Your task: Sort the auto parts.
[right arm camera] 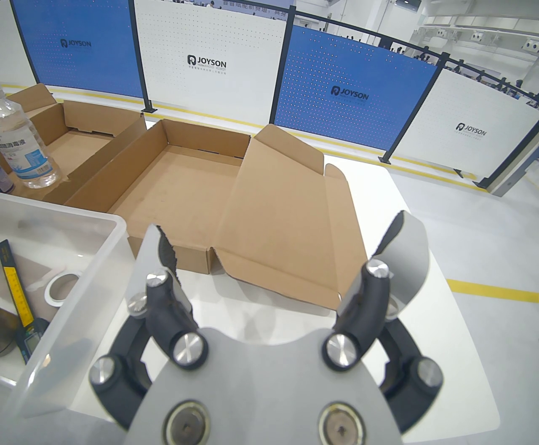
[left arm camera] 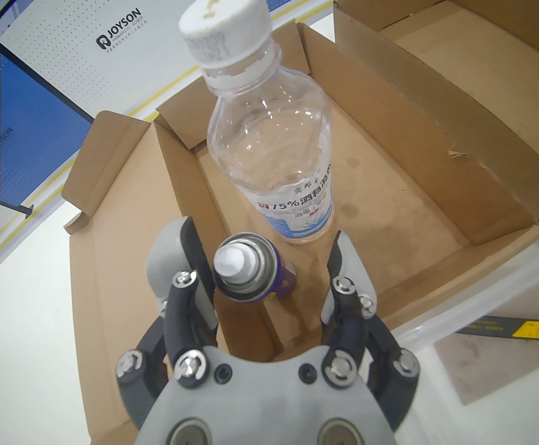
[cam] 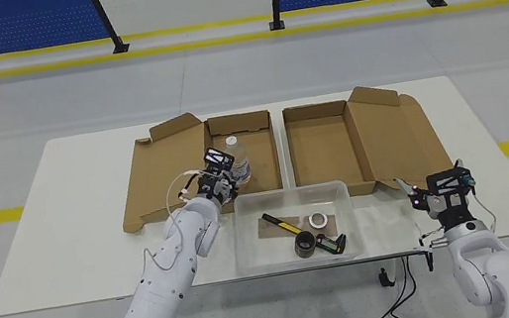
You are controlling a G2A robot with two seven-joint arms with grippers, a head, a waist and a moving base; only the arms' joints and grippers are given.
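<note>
A small spray can (left arm camera: 252, 269) with a white nozzle stands in the near corner of the left cardboard box (left arm camera: 379, 202). My left gripper (left arm camera: 262, 236) is open around it, and one finger (left arm camera: 191, 253) is close against its side. Just beyond the can stands a clear bottle (left arm camera: 273, 160) with a white cap, also seen as the bottle (cam: 238, 162) from above. The left gripper (cam: 219, 170) hangs over that box. My right gripper (right arm camera: 276, 229) is open and holds nothing, high over the table near its right front corner (cam: 430, 193).
A clear plastic bin (cam: 246, 231) sits at the table's front. It holds a yellow-black tool (cam: 282, 223), a tape roll (cam: 317, 219), a dark cylinder (cam: 305, 244) and a black-green part (cam: 333, 243). The right cardboard box (cam: 323, 148) lies open with its flaps spread.
</note>
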